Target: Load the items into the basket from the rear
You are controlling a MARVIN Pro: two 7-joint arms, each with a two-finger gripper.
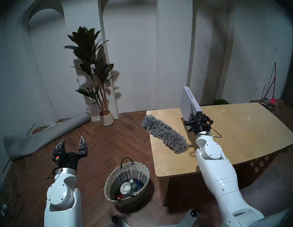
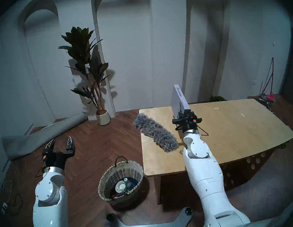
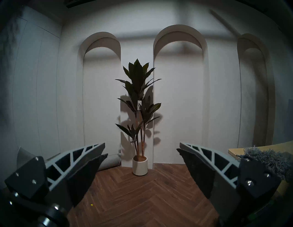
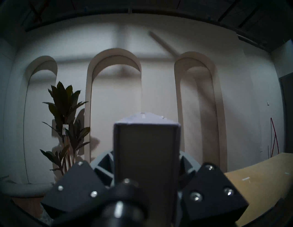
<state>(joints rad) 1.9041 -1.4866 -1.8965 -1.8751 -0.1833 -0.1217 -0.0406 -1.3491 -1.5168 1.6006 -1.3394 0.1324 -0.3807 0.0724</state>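
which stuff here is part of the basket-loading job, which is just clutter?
Job:
- book, clamped in right end effector
- duster head on table
- basket, bottle inside

Clutter:
- potted plant
- rolled mat

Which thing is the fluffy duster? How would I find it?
Find the wooden table on the right. On its left end lies the duster, slanting beside the right gripper that holds the book. It is the only long, shaggy grey thing there.
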